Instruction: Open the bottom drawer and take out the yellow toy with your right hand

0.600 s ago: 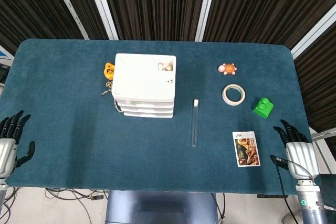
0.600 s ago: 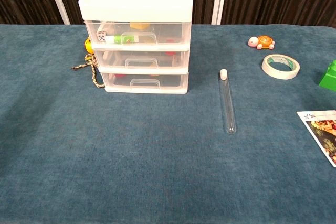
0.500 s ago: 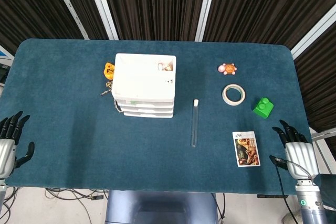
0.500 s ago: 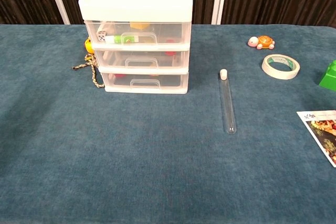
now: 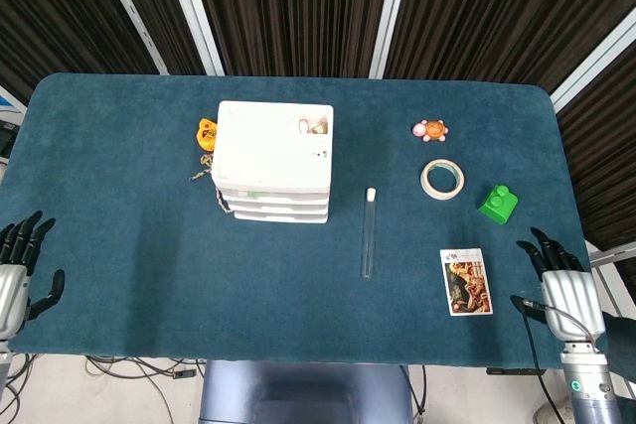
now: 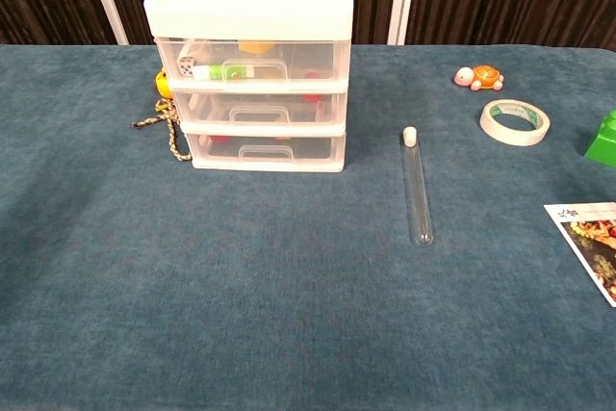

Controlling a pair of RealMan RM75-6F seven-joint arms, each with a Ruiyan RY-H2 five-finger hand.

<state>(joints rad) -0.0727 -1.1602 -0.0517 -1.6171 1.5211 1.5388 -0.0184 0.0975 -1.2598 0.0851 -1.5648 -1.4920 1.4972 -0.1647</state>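
A white three-drawer unit (image 5: 272,161) stands on the blue table, left of centre. In the chest view all three drawers are closed; the bottom drawer (image 6: 265,149) shows its handle and a red bit inside. No yellow toy shows plainly in it. Something yellow (image 6: 255,46) lies in the top drawer. My right hand (image 5: 558,280) hovers at the table's near right corner, fingers apart and empty, far from the drawers. At the near left edge is my left hand (image 5: 20,270), also spread and empty. Neither hand shows in the chest view.
An orange-yellow toy (image 5: 207,133) with a cord lies against the unit's left side. A clear test tube (image 5: 369,233) lies right of the drawers. Further right are an orange turtle (image 5: 431,130), a tape roll (image 5: 441,179), a green block (image 5: 497,203) and a picture card (image 5: 465,282).
My left hand has stayed where it was. The right hand and the objects have stayed put.
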